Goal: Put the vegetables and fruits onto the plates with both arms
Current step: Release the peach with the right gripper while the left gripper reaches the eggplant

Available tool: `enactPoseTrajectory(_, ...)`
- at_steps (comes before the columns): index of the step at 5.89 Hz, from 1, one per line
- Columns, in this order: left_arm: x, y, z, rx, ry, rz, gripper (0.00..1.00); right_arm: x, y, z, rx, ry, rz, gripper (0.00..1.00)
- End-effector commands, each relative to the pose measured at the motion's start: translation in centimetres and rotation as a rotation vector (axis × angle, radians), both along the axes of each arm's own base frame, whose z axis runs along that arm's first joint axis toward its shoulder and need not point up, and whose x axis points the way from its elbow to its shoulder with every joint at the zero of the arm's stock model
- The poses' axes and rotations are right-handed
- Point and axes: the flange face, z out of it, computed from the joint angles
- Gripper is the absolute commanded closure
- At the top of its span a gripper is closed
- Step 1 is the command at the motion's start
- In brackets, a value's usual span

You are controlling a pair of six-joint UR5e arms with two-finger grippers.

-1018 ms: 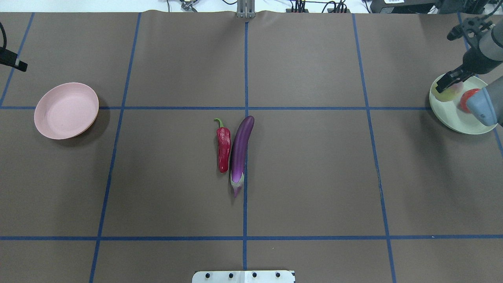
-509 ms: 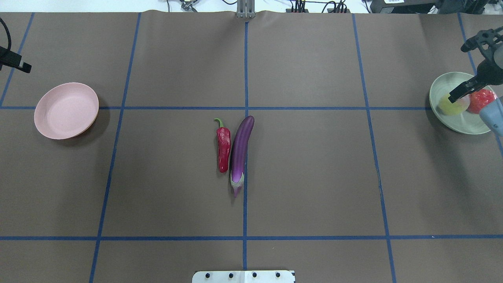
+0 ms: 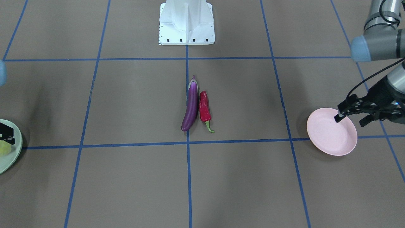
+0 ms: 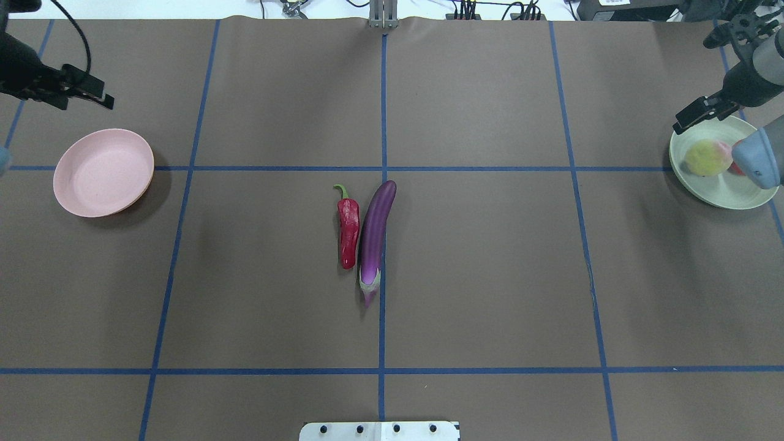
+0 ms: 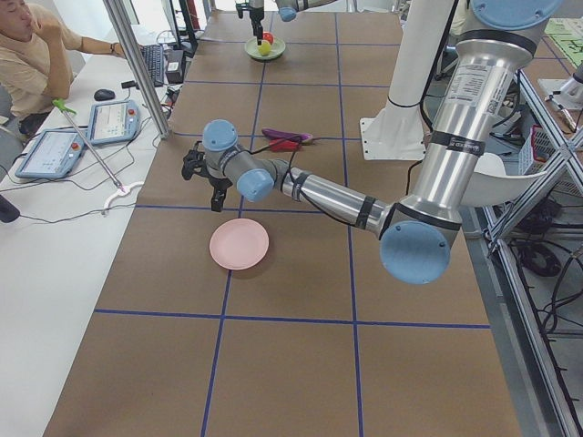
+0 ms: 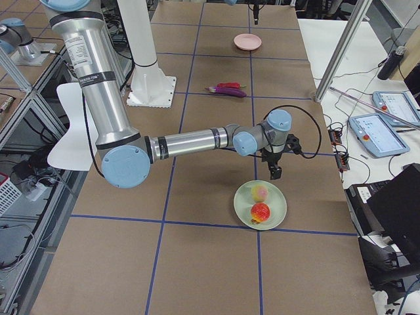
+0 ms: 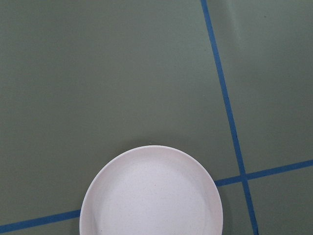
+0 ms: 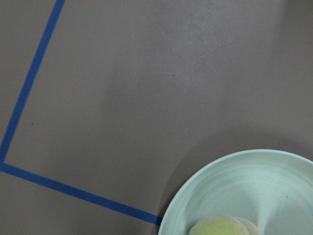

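Brown paper crossed by blue tape lines covers the table. Near the centre of the overhead view a long glossy purple eggplant with a pale cap lies against a shorter wrinkled red chili pepper on its left. Both run along the middle tape line, the chili's green stem toward the top of the frame. At the left edge sits a round pale pink plastic plate, bare. The left gripper hovers near its rim, its two black fingers spread wide with nothing between them. At the right edge a round pale mint green plastic plate holds a round yellow-green peach with a pink blush and, just beside it, a round rough red-orange fruit. The right gripper hangs over that plate's upper-left rim, clear of the peach and gripping nothing; its fingers are spread wide. A white base block shows at the bottom edge.
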Motion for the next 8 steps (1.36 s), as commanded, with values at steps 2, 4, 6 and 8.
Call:
enactPoseTrajectory(2,18.2,1.7,-13.4,-0.109,0.023,-0.019,0.00,0.1,0.0,-0.3,-0.011,-0.016,0.008,0.01)
enactPoseTrajectory(4,31.2,2.2,-21.2,-0.083,-0.021,-0.032,0.00,0.2,0.1,0.4,-0.019,-0.007,0.009,0.00)
enactPoseTrajectory(6,38.7,5.2,-23.9,-0.085,-0.048,-0.019,0.00,0.1,0.1,0.6,-0.021,-0.005,0.007,0.00)
enactPoseTrajectory(8,42.1,7.2,-23.0,-0.055,-0.086,0.000,0.01,0.1,0.1,0.7,-0.023,-0.004,0.008,0.00)
